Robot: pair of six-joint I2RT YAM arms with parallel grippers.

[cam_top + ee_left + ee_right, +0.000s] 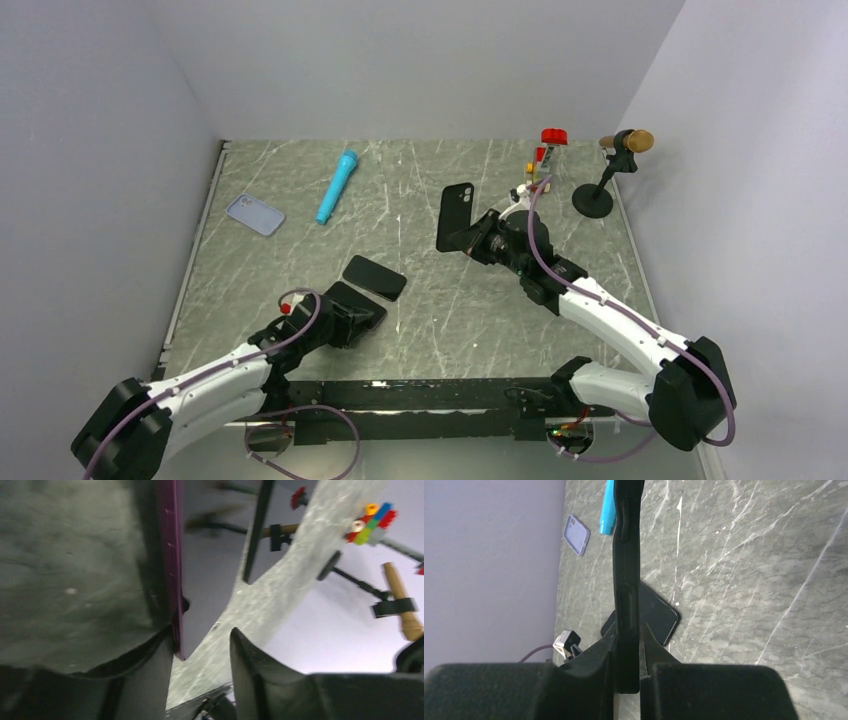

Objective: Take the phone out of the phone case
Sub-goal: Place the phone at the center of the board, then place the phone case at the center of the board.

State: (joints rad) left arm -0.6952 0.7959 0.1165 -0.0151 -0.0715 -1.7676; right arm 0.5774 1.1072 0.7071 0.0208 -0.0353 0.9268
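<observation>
The pale blue-grey phone case (255,214) lies flat at the far left of the table, apart from both grippers; it also shows in the right wrist view (576,535). My right gripper (478,240) is shut on a black slab (455,215) and holds it upright above the table's middle. In the right wrist view the gripper (626,630) pinches that slab (626,580) edge-on. My left gripper (352,312) is low over a dark slab with a purple edge (172,555). Its jaws (202,640) stand open, the left finger against that slab. Another black phone (374,277) lies flat nearby.
A blue pen-like tube (337,186) lies beside the case. A toy microphone on a stand (612,170), a small stack of coloured bricks (538,165) and a red piece (553,136) stand at the back right. Grey walls close in the table on three sides.
</observation>
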